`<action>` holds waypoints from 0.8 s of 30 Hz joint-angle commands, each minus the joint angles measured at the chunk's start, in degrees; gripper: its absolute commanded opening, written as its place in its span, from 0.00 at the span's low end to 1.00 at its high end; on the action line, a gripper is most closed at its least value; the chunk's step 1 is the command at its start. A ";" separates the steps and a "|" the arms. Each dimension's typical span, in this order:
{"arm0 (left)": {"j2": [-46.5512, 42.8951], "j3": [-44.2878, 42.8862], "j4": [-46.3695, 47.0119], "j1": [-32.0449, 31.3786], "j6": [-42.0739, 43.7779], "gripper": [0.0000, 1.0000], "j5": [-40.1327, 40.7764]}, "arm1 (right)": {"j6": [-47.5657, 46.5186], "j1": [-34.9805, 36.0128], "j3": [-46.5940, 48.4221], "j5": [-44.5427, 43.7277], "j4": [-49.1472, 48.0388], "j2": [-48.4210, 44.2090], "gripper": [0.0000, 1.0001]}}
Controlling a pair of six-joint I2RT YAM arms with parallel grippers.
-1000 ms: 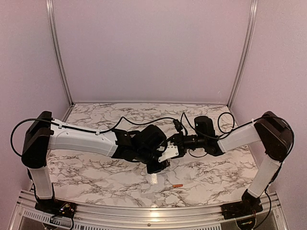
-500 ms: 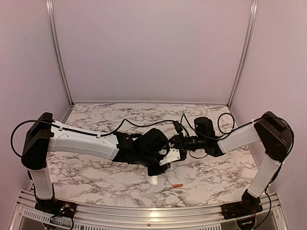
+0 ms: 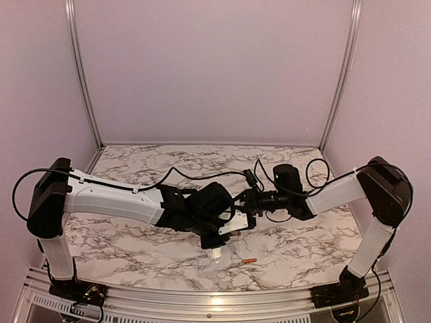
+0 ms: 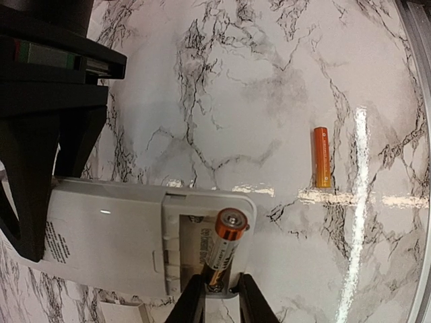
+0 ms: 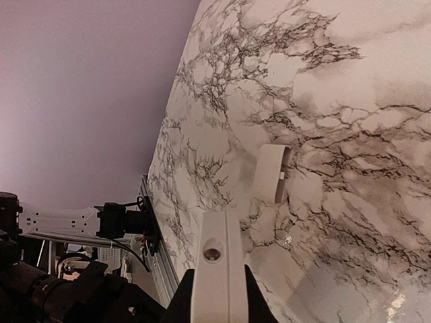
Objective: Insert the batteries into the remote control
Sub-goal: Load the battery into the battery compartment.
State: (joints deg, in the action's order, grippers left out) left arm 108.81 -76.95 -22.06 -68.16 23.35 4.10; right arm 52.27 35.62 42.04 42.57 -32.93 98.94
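The white remote control (image 4: 108, 235) is held in the air with its plain back up and its battery compartment open. My right gripper (image 5: 215, 286) is shut on the remote, seen end-on (image 5: 215, 235). My left gripper (image 4: 219, 288) is part open around the gold battery (image 4: 223, 243). The battery is tilted, its lower end in the compartment and its copper-coloured end raised. The orange-red battery (image 4: 322, 157) lies loose on the marble table, also in the top view (image 3: 250, 260). In the top view both grippers meet at the remote (image 3: 240, 221) over the table's near middle.
The white battery cover (image 5: 271, 173) lies on the marble below the remote, hidden in the top view (image 3: 217, 254). The table's metal front rail (image 3: 202, 303) runs close in front of the orange battery. Purple walls enclose the back and sides.
My left gripper has shifted slightly toward the near edge, but the remote has stayed put. The orange battery and the cover have not moved.
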 commanded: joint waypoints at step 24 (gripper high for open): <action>-21.39 17.23 15.55 10.02 -33.69 0.99 3.27 | 5.36 -0.79 1.25 5.61 -7.56 -3.60 0.00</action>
State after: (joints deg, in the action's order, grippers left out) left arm 90.61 -62.39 -12.25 -61.84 7.51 7.16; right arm 57.41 35.35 42.22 47.55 -38.76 96.90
